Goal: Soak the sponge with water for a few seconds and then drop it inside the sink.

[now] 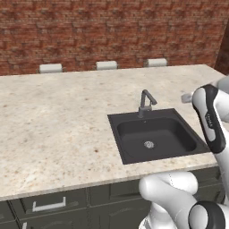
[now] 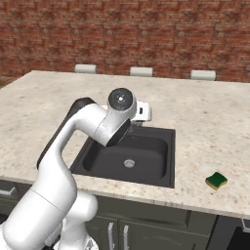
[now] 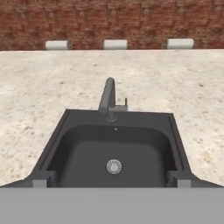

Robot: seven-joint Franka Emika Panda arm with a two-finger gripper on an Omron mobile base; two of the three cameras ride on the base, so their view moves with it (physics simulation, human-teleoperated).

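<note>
Lying flat on counter (image 2: pixel 205 122), sponge (image 2: pixel 216 180) long axis diagonal, gripper (image 3: pixel 112 181) spread wide, empty.

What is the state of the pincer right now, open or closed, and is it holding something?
Pincer: open and empty, poised over the sink; the sponge lies apart on the counter.
</note>
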